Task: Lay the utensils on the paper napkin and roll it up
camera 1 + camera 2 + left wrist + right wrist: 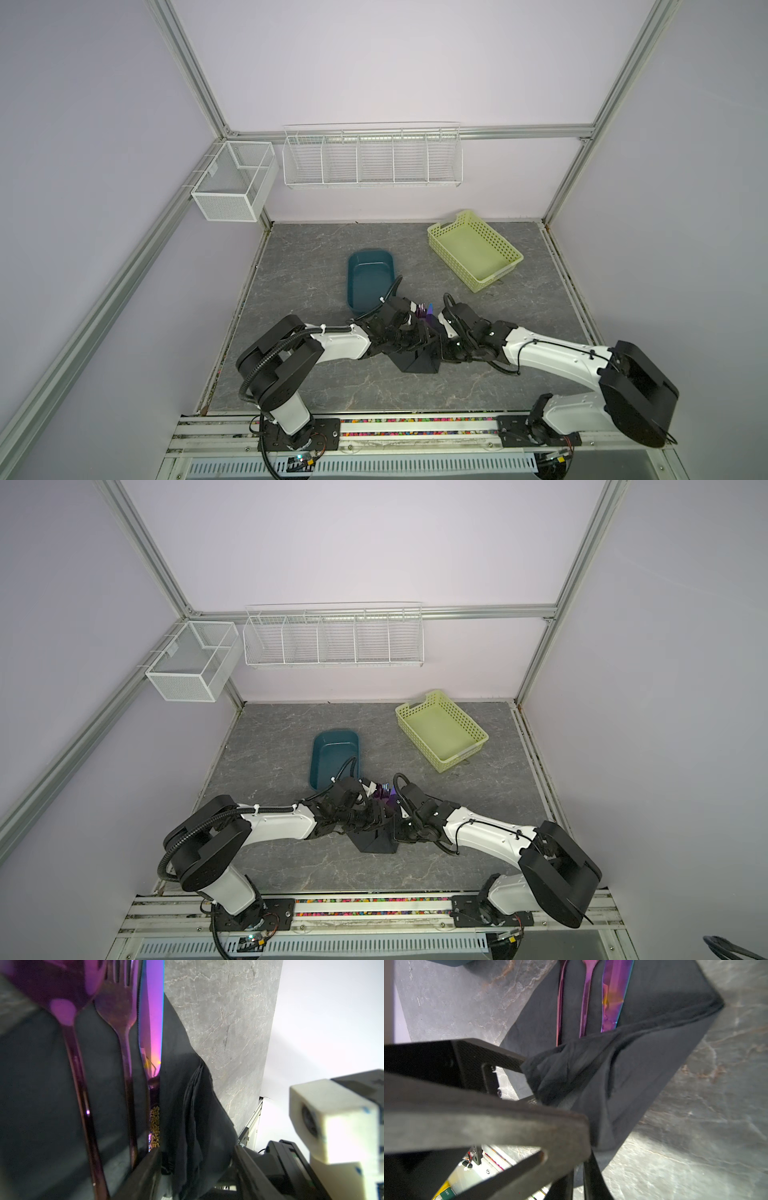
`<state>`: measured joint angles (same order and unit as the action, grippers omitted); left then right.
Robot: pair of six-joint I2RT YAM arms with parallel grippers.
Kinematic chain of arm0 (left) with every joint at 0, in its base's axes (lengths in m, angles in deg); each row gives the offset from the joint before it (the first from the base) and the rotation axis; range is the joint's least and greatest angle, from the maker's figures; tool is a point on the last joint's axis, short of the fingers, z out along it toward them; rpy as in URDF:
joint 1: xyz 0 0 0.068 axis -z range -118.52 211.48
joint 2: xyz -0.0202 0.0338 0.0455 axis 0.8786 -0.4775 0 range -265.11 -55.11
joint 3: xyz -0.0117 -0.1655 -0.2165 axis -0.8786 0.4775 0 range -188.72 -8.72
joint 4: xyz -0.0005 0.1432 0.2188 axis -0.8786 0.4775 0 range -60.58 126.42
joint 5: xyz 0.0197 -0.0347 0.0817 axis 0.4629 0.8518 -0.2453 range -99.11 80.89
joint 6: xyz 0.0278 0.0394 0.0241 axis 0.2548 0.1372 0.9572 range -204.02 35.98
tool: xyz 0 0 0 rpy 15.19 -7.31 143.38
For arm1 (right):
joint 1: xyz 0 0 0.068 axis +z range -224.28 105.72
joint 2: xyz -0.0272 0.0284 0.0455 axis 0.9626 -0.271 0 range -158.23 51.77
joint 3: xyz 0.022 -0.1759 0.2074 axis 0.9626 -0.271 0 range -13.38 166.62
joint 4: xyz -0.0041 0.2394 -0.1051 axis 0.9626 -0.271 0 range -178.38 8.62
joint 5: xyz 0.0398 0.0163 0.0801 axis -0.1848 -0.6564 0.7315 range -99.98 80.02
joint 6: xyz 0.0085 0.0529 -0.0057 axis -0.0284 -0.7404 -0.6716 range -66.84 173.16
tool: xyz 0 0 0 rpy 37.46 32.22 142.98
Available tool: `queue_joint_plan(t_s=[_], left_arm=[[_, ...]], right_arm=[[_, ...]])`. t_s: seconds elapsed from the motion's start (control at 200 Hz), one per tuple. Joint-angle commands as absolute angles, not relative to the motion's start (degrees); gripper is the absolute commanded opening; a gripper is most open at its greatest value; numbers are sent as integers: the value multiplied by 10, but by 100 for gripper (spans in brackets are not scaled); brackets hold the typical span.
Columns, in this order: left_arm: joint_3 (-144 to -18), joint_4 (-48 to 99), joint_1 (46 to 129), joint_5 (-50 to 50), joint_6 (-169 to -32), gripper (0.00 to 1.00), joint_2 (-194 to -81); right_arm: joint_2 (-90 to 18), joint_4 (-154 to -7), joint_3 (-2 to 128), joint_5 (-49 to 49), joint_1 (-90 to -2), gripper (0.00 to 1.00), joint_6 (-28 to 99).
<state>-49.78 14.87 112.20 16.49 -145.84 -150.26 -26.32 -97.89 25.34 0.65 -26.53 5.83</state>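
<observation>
The spoon, fork and knife lie side by side on the black paper napkin. One side of the napkin is lifted and folded over the handles. My left gripper is open, with a bunched fold of the napkin loose between its fingers. My right gripper is shut on the napkin's raised edge. In both top views the two grippers meet over the napkin. Only the purple utensil heads show beyond them.
A teal tub stands just behind the left wrist. A pale yellow-green basket sits at the back right. A white wire rack hangs on the back wall and a mesh box on the left wall.
</observation>
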Motion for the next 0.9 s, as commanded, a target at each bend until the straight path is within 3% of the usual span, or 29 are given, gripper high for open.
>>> queue_joint_plan(t_s=[0.0, 0.63, 0.895], left_arm=[[-505, 128, 1116, 168, -1455, 57, -1508], [-476, 56, 1098, 193, -1481, 61, -1520], [-485, 82, 1098, 193, -1466, 51, -1534]], right_arm=[[-273, -973, 249, 14, -261, 14, 56], [-278, -950, 250, 25, -262, 13, 59], [-270, -957, 249, 22, -262, 13, 59]])
